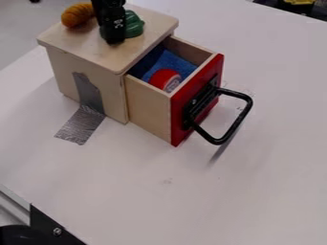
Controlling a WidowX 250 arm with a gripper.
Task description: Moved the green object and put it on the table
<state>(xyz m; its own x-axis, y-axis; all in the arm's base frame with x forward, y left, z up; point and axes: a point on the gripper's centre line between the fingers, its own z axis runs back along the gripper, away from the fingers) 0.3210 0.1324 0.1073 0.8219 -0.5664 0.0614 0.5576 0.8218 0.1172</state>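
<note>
The black gripper (113,29) hangs down over the top of the wooden box, near the upper left of the camera view. Beside and partly behind it is the green object (135,24), a rounded, ridged piece resting on the box top; the gripper covers part of it. Whether the two touch, I cannot tell. The white table (256,182) spreads around the box and across the foreground.
An orange ridged object (77,15) lies at the box top's left. The box's drawer (197,100) is pulled out, holding a red round item (165,79) on blue cloth (174,62); its black handle (241,115) juts right. Grey tape (81,125) runs from box to table.
</note>
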